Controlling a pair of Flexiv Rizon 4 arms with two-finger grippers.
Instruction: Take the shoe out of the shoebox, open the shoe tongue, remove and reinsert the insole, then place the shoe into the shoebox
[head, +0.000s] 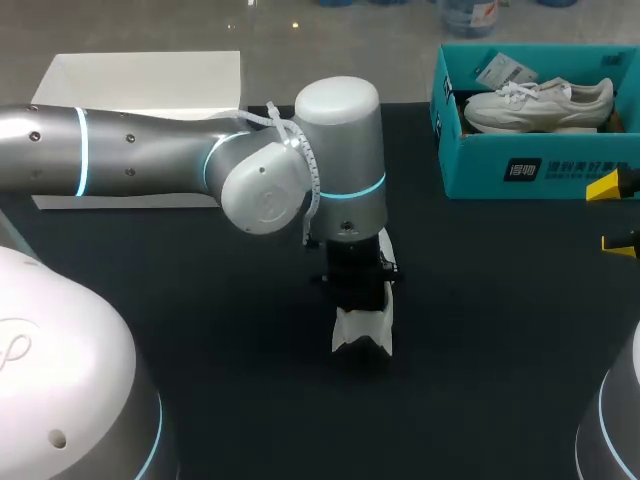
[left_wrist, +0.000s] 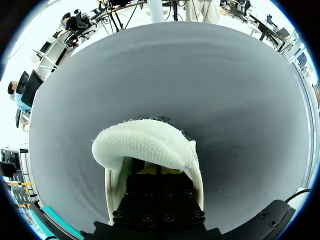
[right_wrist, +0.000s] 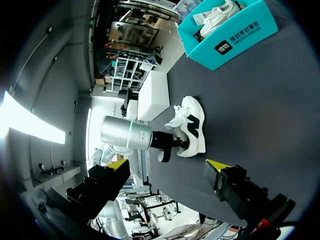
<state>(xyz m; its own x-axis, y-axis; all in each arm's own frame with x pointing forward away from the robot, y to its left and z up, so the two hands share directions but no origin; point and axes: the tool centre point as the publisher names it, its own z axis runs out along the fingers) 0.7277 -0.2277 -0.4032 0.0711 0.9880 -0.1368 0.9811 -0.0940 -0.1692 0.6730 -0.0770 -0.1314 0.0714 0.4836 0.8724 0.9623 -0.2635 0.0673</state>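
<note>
My left arm reaches in to the table's middle, its gripper pointing down and shut on a white mesh insole. In the left wrist view the insole curls over the yellow fingertips. A white shoe with a dark side mark lies on the black table right beside that gripper; the head view hides it behind the arm. The insole is in the shoe's heel opening. My right gripper stands open at the right edge, well clear of the shoe.
A teal shoebox stands at the back right with a second white shoe and paper tags inside; the right wrist view shows the shoebox too. A white box lid lies at the back left, partly under my left arm.
</note>
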